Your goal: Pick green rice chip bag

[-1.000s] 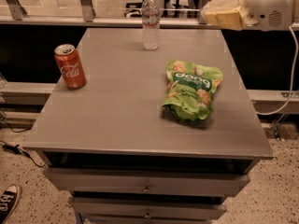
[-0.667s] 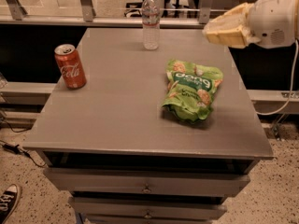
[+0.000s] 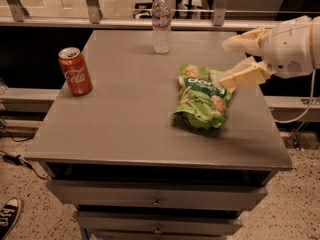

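The green rice chip bag (image 3: 202,102) lies flat on the right half of the grey table (image 3: 125,119), its dark-green band with white lettering toward the far end. My gripper (image 3: 226,63) comes in from the right on a white arm. It is open, with one cream finger (image 3: 241,40) high and the other (image 3: 245,76) low, just above the bag's far right corner. Nothing is between the fingers.
A red cola can (image 3: 75,70) stands at the table's left side. A clear water bottle (image 3: 160,22) stands at the far edge, middle. A metal railing (image 3: 92,4) runs behind the table. Drawers (image 3: 157,202) sit under the tabletop. A shoe (image 3: 9,217) is on the floor, bottom left.
My gripper has come down and toward the front from above the table's far right corner to just over the bag's right side, and its fingers have spread apart. The bag, can and bottle have not moved.
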Controlling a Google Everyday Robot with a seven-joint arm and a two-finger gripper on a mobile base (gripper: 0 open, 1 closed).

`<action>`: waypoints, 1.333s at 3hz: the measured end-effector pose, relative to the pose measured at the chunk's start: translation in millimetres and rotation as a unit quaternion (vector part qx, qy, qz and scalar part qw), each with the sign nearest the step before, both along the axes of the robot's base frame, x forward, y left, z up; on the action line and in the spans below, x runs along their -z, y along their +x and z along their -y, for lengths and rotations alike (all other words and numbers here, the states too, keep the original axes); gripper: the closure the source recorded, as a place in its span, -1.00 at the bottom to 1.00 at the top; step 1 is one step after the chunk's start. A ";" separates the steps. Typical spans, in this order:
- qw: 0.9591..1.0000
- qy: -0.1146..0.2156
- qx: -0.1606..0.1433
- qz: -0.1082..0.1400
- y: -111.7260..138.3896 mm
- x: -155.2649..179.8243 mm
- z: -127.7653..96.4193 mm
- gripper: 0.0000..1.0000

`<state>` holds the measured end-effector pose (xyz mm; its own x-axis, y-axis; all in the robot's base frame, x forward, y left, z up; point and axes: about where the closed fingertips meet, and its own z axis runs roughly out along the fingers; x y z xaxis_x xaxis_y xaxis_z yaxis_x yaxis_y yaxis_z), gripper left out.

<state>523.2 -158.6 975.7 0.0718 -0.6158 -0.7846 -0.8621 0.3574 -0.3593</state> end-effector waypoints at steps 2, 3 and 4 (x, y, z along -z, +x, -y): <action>0.998 -0.058 -0.013 -0.009 -20.8 58.6 9.4 -1.00; 0.997 -0.067 -0.015 -0.021 -26.8 88.0 7.1 -1.00; 0.997 -0.068 -0.016 -0.034 -30.8 109.4 -2.5 -1.00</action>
